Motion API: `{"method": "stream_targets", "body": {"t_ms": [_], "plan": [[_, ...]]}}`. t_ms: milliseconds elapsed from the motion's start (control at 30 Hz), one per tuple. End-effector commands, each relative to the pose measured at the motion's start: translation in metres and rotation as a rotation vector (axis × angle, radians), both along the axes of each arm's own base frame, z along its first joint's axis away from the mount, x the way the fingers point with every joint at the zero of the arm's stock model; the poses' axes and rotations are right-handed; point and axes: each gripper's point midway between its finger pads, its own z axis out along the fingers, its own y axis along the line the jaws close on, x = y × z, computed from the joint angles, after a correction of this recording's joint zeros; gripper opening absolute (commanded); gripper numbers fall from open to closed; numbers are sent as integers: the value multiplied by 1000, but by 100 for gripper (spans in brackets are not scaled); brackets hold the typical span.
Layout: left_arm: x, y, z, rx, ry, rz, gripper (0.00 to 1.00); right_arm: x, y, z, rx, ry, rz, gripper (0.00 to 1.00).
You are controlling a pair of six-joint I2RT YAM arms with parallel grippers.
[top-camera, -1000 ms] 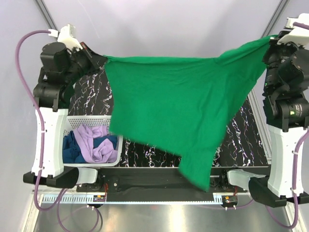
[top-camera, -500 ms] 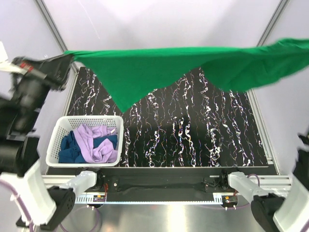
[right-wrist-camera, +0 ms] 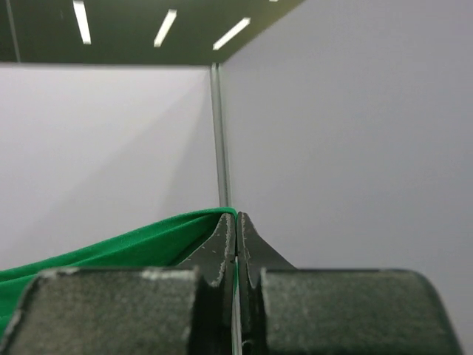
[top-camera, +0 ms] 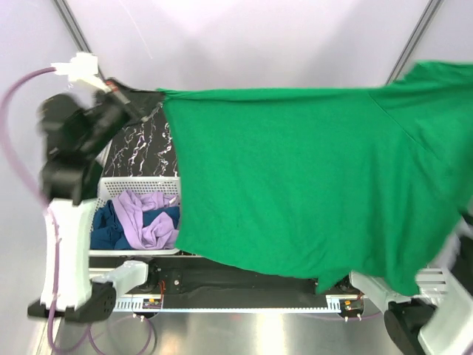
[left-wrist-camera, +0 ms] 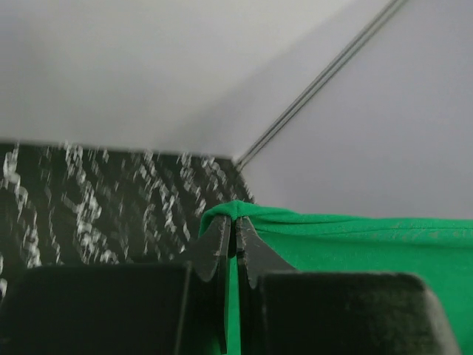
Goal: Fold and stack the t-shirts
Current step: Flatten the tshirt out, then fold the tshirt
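One green t-shirt [top-camera: 295, 177] aloft, two t-shirts [top-camera: 144, 222] in basket [top-camera: 129, 182].

Top view: green t-shirt [top-camera: 295, 177] cut by right edge, hides most of table [top-camera: 144, 151]; left arm [top-camera: 70, 148] blurred.

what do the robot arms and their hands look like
The left arm has a white lower shell, black upper joints, a black base and a thin purple cable. The right arm shows the same white shell and black base. The left hand and right hand each have two dark tapered fingers.
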Motion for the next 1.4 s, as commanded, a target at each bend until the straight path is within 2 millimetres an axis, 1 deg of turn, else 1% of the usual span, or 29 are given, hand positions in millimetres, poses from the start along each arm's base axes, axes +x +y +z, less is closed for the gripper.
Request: {"method": "stream_targets", "body": {"t_ms": [0, 67, 167, 200, 233, 300, 367, 400, 433, 467, 500, 533, 567, 600, 633, 667, 700, 733, 767, 800, 867, 900, 967, 1000, 1067, 1233, 1267, 1333, 1367], "plan": [[69, 2, -80, 46, 184, 47, 0, 130, 4, -52, 26, 223, -63, 0], [100, -1, -115, 60, 257, 46, 0, 167, 7, -78, 43, 277, -65, 0], [132, -9, -160, 62, 337, 16, 0, 229, 11, -141, 65, 384, -74, 0], [151, -12, -189, 72, 402, 10, 0, 253, 14, -173, 65, 430, -73, 0], [162, -11, -198, 88, 412, 14, 0, 266, 11, -192, 74, 458, -80, 0], [192, -11, -239, 108, 473, 34, 0, 309, 13, -256, 99, 570, -63, 0], [212, -13, -265, 127, 503, 30, 0, 339, 6, -307, 136, 645, -65, 0], [226, -15, -298, 139, 565, 23, 0, 350, 4, -329, 148, 672, -57, 0], [240, -17, -301, 143, 562, 16, 0, 360, 2, -345, 171, 689, -53, 0], [248, -19, -312, 147, 580, 4, 0, 378, -5, -375, 182, 743, -67, 0], [257, -21, -319, 151, 589, 1, 0, 387, -5, -384, 187, 758, -62, 0], [270, -22, -351, 158, 642, -3, 0, 397, -5, -393, 187, 774, -58, 0], [282, -25, -341, 151, 615, -9, 0, 410, -18, -415, 195, 811, -85, 0], [291, -26, -348, 150, 621, -12, 0, 421, -18, -413, 192, 805, -74, 0], [299, -27, -369, 151, 656, -11, 0, 435, -20, -435, 193, 848, -73, 0], [313, -26, -360, 147, 625, -7, 0, 443, -21, -442, 189, 866, -69, 0], [317, -27, -365, 141, 644, -14, 0, 453, -24, -436, 185, 853, -61, 0], [324, -29, -366, 132, 647, -17, 0, 465, -25, -457, 179, 894, -57, 0], [331, -27, -390, 126, 686, -18, 0, 472, -25, -463, 177, 909, -49, 0], [340, -29, -381, 114, 659, -28, 0, 482, -26, -458, 174, 897, -31, 0], [350, -28, -399, 96, 685, -25, 0, 496, -24, -486, 172, 958, -13, 0], [357, -29, -395, 81, 669, -24, 0, 504, -23, -480, 170, 948, 1, 0], [363, -26, -398, 62, 668, -21, 0, 512, -23, -498, 170, 984, 12, 0], [368, -23, -404, 53, 664, -17, 0, 517, -20, -496, 167, 981, 26, 0], [372, -18, -407, 29, 665, -4, 0, 519, -18, -505, 183, 1006, 41, 0], [379, -14, -411, -14, 661, -11, 0, 516, -13, -493, 243, 997, 71, 0], [379, -14, -410, -19, 662, -22, 0, 508, -11, -503, 265, 1042, 70, 0], [378, -15, -413, -27, 672, -35, 0, 497, -7, -492, 326, 1027, 89, 0], [377, -16, -412, -30, 674, -40, 0, 486, -6, -502, 350, 1063, 85, 0]]}}
